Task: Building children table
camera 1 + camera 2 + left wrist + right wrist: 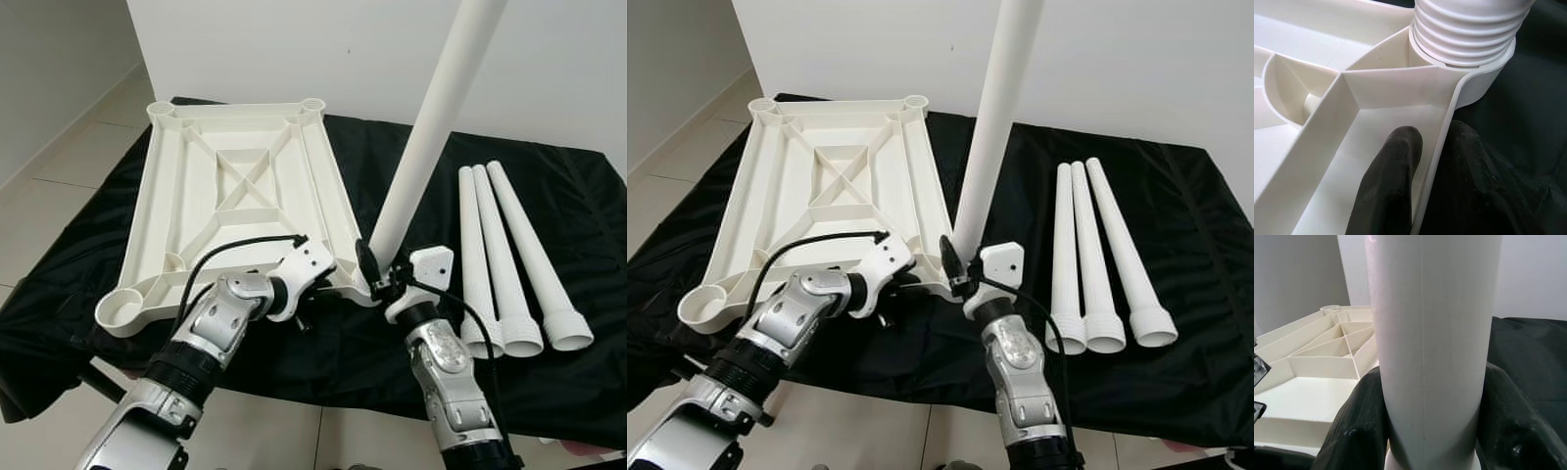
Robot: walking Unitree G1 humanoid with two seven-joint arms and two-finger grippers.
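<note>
On the black cloth point(588, 225) covering the work surface, the white plastic tabletop point(235, 186) lies upside down, ribs and X-bracing up, round leg sockets at the corners. Right gripper point(380, 277) is clamped on a white table leg point(431, 127) near its lower end, one black finger on each side of the tube; leg stands nearly upright, tilted slightly toward the robot's right, threaded end seated in the near-right corner socket point(1484, 73). Threads still visible above the socket rim in the left wrist view. Left gripper point(306, 294) sits at the tabletop's near edge just beside that socket, closed on the rim wall: one finger point(1388, 186) inside the tray, the other outside against the cloth. Three more white legs point(509, 259) lie side by side on the cloth to the right, wide threaded ends toward the robot, well apart from the tabletop. Near-left socket point(122, 311) is empty. White wall behind, tiled floor point(59, 176) on the left
</note>
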